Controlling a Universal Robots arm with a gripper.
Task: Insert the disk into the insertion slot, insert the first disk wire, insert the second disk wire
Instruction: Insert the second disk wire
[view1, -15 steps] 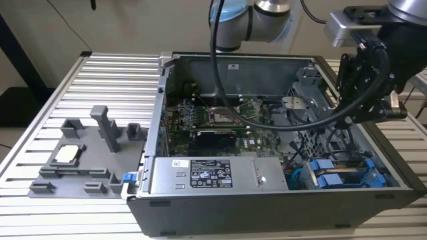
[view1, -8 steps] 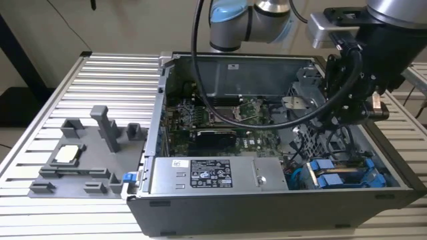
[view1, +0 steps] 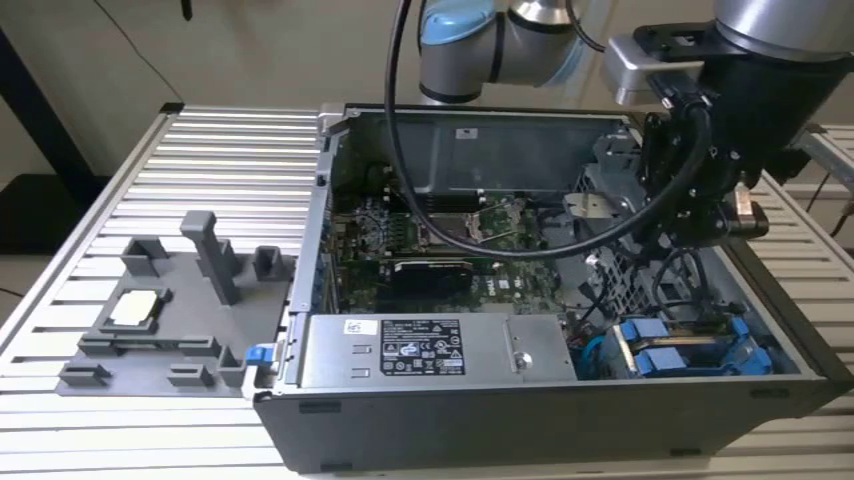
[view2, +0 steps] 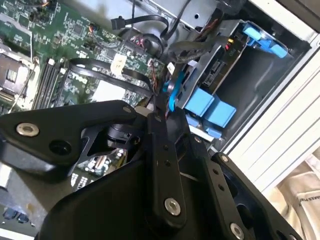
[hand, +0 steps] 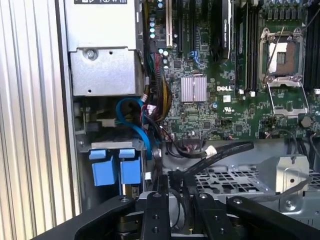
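Table bears an open case. Arm over its drive corner. Hand just beside the bay; spread or pinching, cannot tell. Disk, blue-framed, sits in the slot there: step one looks done. Blue wire loops near; wire steps seem unfinished.

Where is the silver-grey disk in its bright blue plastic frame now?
In the exterior view, the disk sits inside the open computer case at its near corner on the exterior view's right, beside the silver power supply.
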